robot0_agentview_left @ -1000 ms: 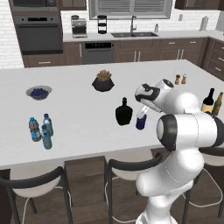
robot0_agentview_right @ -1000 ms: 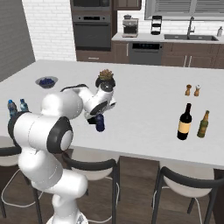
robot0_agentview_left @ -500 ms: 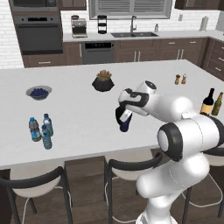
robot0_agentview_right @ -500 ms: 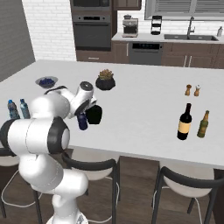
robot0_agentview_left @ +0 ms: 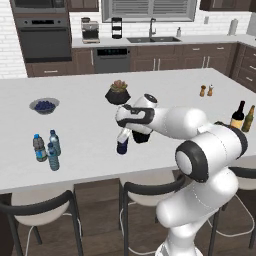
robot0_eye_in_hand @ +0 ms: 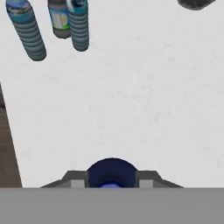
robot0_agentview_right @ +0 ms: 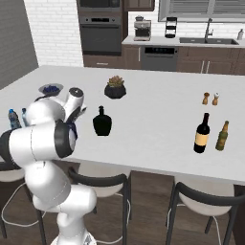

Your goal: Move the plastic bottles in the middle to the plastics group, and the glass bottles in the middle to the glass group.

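- White counter (robot0_agentview_left: 80, 125) of a kitchen island spreads under the arm, with dark cabinets, an oven and a sink along the back wall.
- The gripper (robot0_agentview_left: 123, 141) hangs low over the counter and is clenched on the navy bottle (robot0_agentview_left: 121, 146), which sits upright between its fingers; in the hand view the bottle's round dark blue top (robot0_eye_in_hand: 112, 174) lies right between the two finger tips (robot0_eye_in_hand: 75, 178).
- In the left base view the navy bottle's base is at or just above the counter; I cannot tell whether it touches.
- Three clear water bottles (robot0_agentview_left: 46, 150) with blue labels stand together well to the gripper's left, near the counter's front edge; in the hand view they appear at the top left (robot0_eye_in_hand: 52, 24), well apart from the held bottle.
- A squat black bottle (robot0_agentview_right: 102, 122) stands just to the gripper's right in the right base view, apart from it.
- Far off to the gripper's right, the wine bottle (robot0_agentview_right: 202, 133) and the olive-green bottle (robot0_agentview_right: 221, 136) stand side by side.
- Beyond the gripper sit a small potted plant (robot0_agentview_left: 118, 93) and, to the left, a bowl of blue fruit (robot0_agentview_left: 44, 105).
- Two small shakers (robot0_agentview_left: 206, 90) stand far back on the right.
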Tool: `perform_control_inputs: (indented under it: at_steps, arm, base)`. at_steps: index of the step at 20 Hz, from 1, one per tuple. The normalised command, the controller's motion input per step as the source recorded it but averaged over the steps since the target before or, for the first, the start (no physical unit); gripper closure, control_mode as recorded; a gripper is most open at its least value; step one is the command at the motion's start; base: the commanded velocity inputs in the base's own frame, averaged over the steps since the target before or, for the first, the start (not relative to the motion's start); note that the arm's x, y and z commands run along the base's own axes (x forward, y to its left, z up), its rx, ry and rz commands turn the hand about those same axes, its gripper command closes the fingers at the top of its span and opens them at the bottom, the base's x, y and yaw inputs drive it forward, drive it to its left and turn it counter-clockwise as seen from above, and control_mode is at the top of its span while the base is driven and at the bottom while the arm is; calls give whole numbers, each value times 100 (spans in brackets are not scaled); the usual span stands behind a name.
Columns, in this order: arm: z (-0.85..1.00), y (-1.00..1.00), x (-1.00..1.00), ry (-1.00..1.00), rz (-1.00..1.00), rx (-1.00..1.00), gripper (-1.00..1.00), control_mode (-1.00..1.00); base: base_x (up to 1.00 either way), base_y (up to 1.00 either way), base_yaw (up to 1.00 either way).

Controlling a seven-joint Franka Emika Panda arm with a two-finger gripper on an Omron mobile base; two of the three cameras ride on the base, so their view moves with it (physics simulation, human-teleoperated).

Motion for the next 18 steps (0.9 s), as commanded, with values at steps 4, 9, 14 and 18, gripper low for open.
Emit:
perform_control_inputs:
  at_steps: [4,9,14,18]
  arm:
    - [0,84,0,0,15,0,100,-100]
    - [0,79,0,0,15,0,100,-100]
    - [0,64,0,-1,15,2,100,-100]
    - [0,47,6,-1,12,6,100,-100]
  base:
    - [0,0,0]
    - [0,0,0]
    - [0,0,0]
    - [0,0,0]
